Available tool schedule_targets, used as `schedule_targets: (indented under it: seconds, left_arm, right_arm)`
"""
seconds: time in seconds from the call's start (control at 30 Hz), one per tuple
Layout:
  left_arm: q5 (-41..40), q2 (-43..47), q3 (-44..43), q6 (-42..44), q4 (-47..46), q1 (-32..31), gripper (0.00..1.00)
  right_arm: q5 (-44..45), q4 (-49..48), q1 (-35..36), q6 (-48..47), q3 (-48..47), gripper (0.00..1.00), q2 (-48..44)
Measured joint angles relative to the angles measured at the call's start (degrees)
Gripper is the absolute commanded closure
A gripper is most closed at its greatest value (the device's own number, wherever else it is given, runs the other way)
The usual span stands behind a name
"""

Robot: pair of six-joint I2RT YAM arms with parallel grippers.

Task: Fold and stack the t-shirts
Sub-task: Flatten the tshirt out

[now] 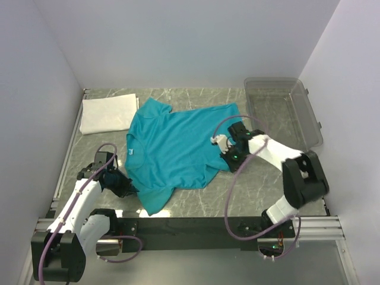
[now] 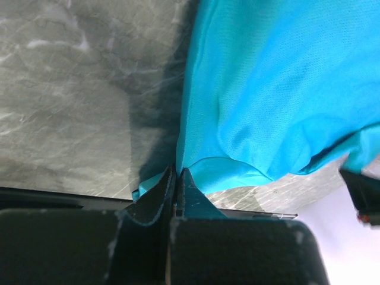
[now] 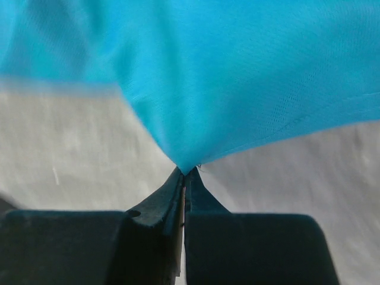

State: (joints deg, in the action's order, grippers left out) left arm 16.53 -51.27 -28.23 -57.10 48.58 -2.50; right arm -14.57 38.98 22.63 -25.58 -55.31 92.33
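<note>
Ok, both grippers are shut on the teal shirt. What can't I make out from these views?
Top view: the left gripper tips merge into shadow at the edge of the teal shirt.
Left wrist: fingers hide how deep the cloth sits.
Right wrist: beyond the right gripper, the shirt is blurred and cut off by the edges.
Top view: lower layers of the white cloth are hidden under its top fold.
</note>
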Motion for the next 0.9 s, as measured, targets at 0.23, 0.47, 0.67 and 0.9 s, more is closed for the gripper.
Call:
schedule_targets:
  seconds: [0.23, 0.47, 0.67, 0.9]
  left_arm:
    - [-1.81, -0.04, -2.54, 0.83, 3.85, -0.02, 0.99]
    - [-1.92, 0.96, -5.40, 2.12, 10.08, -0.02, 0.99]
    - [-1.07, 1.66, -7.98, 2.89, 14.75, -0.13, 0.99]
    - [-0.11, 1.66, -14.10, 5.40, 21.77, -0.22, 0.35]
  right_arm:
    - [1.97, 14.27, -8.24, -23.06, 10.27, 1.00, -18.60]
    - [8.28, 20.41, -14.58, -32.81, 17.94, 1.00, -21.77]
    - [11.32, 20.87, -18.53, -36.22, 17.86, 0.80, -23.04]
    - [10.12, 25.70, -20.28, -38.64, 10.88, 0.46, -23.69]
